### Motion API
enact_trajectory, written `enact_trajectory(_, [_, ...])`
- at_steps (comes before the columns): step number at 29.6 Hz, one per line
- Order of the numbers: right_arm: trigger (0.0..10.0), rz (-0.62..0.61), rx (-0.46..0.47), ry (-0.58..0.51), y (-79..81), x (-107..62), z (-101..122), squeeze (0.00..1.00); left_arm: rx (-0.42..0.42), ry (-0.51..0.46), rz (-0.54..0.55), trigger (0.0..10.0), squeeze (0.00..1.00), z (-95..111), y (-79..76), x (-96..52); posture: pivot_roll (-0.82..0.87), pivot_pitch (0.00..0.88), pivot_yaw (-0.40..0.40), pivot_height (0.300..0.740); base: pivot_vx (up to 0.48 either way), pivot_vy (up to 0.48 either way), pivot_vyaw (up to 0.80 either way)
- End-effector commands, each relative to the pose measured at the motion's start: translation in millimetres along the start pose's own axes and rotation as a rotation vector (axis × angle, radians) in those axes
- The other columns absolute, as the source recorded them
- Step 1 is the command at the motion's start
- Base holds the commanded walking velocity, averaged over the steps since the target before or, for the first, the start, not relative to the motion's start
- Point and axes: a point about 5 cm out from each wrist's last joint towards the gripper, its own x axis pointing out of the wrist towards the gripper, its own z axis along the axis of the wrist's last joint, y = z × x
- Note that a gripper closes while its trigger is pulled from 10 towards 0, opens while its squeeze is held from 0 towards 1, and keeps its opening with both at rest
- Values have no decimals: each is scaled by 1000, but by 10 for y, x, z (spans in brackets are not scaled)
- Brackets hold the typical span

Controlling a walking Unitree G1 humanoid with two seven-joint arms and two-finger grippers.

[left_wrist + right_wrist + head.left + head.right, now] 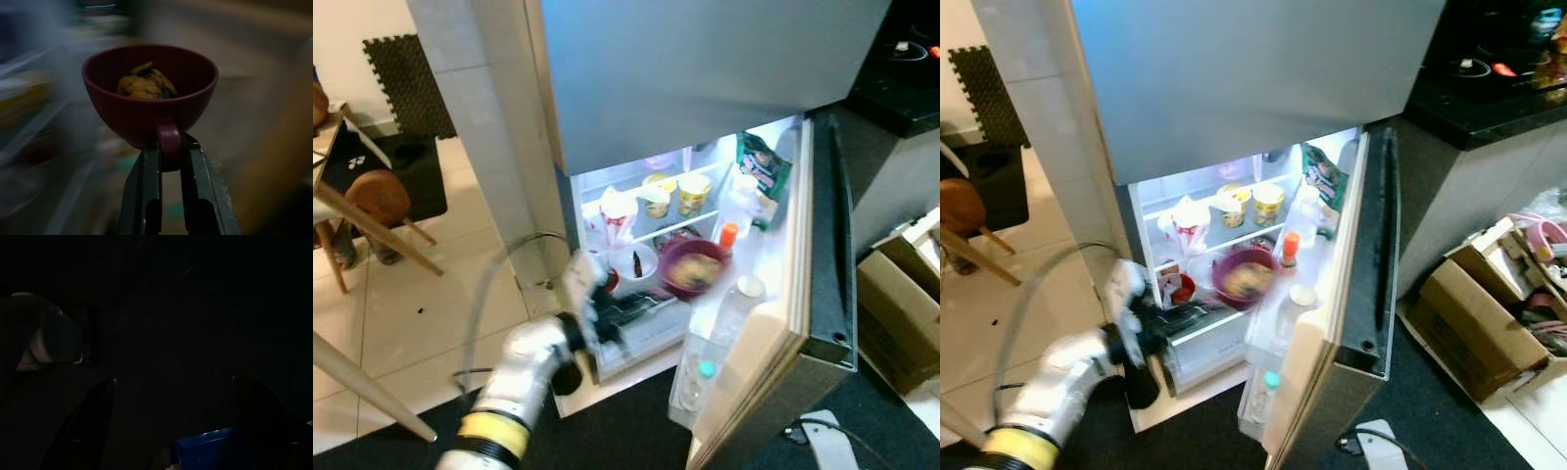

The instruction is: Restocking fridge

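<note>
The fridge (705,69) stands with its lower compartment open and lit. My left gripper (168,147) is shut on the handle of a dark red bowl (149,90) that holds a lump of yellowish food. In the eye views that bowl (690,266) is in front of the shelves, with my left arm (533,357) reaching in from the lower left and its black fingers (626,311) closed on the bowl's handle. In the very dark right wrist view, my right gripper (173,379) has its fingers (98,421) wide apart, with something blue (210,450) low between them.
The fridge door (822,255) swings out to the right and carries bottles (734,308) in its racks. On the shelves are cup noodles (693,191), a white bag (619,215) and a white bowl (636,262). Cardboard boxes (1474,313) sit right, a wooden chair (372,211) left.
</note>
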Motion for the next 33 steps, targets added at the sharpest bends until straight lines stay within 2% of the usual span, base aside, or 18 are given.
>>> enact_trajectory(1, [10000,4,-4,-19,21,5,59,0,38,-10,49,10000,0,52,91,-46,-58,0,-5,740,0,0,0])
enact_trajectory(2, [10000,7,-2,-19,36,8,61,0,56,-3,143,10000,0,76,241,-162,-58,0,-5,740,0,0,0])
enact_trajectory(7, [10000,11,0,-20,57,11,64,0,62,2,245,10000,0,72,367,-275,-54,0,-3,740,0,0,0])
enact_trajectory(11, [10000,12,-12,-14,62,12,61,0,58,8,267,10000,0,33,381,-286,-54,0,-3,740,0,0,0])
enact_trajectory(13, [10000,15,-14,-11,66,13,58,0,51,19,280,10000,0,-14,377,-281,-53,0,-4,740,0,0,-781])
enact_trajectory(17, [10000,18,-8,-10,63,12,64,0,-4,73,343,10000,0,-269,341,-281,-60,0,-6,740,0,0,-781])
enact_trajectory(21, [10000,17,-7,-9,58,11,58,0,-37,100,392,10000,0,-399,329,-308,-60,0,-6,740,0,0,-781])
enact_trajectory(25, [10000,18,-7,-8,60,11,56,0,-52,111,413,10000,0,-455,318,-324,-60,0,-6,740,0,0,-781])
enact_trajectory(33, [10000,27,3,-18,92,16,58,0,-85,150,529,10000,0,-617,335,-405,-59,0,-3,740,0,0,-756])
